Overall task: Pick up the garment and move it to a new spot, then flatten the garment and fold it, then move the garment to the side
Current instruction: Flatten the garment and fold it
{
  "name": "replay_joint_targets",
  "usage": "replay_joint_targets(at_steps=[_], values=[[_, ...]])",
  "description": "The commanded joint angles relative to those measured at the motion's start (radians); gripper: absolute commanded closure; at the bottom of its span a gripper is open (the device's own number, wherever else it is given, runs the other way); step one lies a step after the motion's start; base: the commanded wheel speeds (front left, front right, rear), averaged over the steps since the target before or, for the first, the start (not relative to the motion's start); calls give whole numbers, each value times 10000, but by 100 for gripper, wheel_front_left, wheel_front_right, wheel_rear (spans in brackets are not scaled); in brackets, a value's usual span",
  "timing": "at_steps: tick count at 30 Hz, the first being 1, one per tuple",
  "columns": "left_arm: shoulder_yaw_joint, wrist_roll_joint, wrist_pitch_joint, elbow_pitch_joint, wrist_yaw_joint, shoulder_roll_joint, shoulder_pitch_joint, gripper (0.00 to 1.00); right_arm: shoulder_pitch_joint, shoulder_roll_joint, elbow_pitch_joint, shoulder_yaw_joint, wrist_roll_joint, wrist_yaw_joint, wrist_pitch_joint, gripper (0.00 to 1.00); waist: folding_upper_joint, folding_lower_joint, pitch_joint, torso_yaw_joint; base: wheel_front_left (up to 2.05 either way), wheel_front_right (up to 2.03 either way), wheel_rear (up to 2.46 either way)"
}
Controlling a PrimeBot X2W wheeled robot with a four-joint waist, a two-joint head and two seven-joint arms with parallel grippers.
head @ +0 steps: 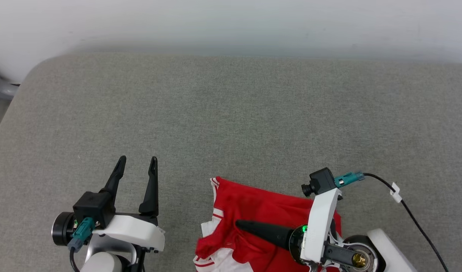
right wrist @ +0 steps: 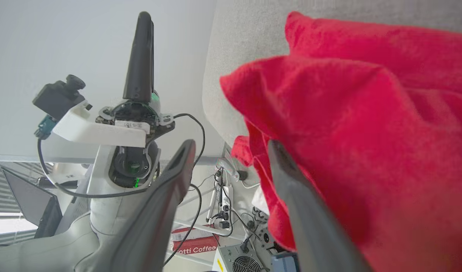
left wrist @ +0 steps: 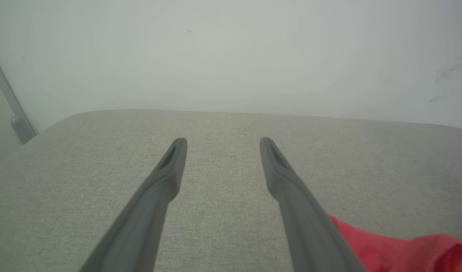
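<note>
Lower centre of the head view: a bright red soft fabric garment (head: 253,204) with white sleeve ends and striped trim lies heaped and creased at the near edge of the grey cloth-covered surface (head: 231,113). It is neither flat nor squarely folded. In the right wrist view, part of the garment (right wrist: 367,132) seems to droop past that edge.

Step in hand: judging by the heap, this fits either a grasp about to lift the garment toward a new spot, or a release just after setting it down ahead of flattening. The pictures do not settle which.

Next move calls for: in either case, probably a firm bite on a cloth edge rather than on the thick of the heap, since loose layers would likely slip. The bare upper stretch of the surface gives room.

Right pincer (head: 240,224): at the lower right, it reaches across the garment toward frame left. In its own wrist view the pincer (right wrist: 231,145) has its fingers (right wrist: 303,215) well apart. One lies against the red folds and a little cloth edges into the gap, but nothing is clamped.

Left pincer (head: 137,160): at the lower left, it is spread wide and holds nothing, hovering over bare surface beside the garment and apart from it. Its wrist view shows the same gap between the tips (left wrist: 223,141) and a red corner of the garment (left wrist: 386,245) at the lower right.
</note>
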Motion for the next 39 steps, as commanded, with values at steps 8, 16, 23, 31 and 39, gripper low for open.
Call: replay_joint_targets(at_steps=[8, 16, 23, 31, 39], values=[[31, -64, -82, 105, 66, 83, 229, 0, 117, -1070, -932, -4, -1761, -1, -1790, 0, 0, 0, -534, -377, 0, 0, 0], [60, -121, -8, 45, 159, 194, 538, 0, 821, -1751, -730, -1957, -4369, -1, -3628, 0, 0, 0, -1041, -804, 0, 0, 0], [177, -170, 31, -21, 341, 306, 835, 0, 1588, -1463, -1303, -4293, -6856, -1, -4593, 0, 0, 0, -1466, -1138, 0, 0, 0], [309, -63, -66, -64, 626, 281, 1121, 0, 2329, -923, -2427, -5127, -9359, -1, -6239, 0, 0, 0, -1674, -1396, 0, 0, 0], [522, -10, -117, 1, 772, 286, 1518, 0, 2732, -470, -2378, -4462, -10218, -2, -7308, 0, 0, 0, -1895, -1568, 0, 0, 0]])
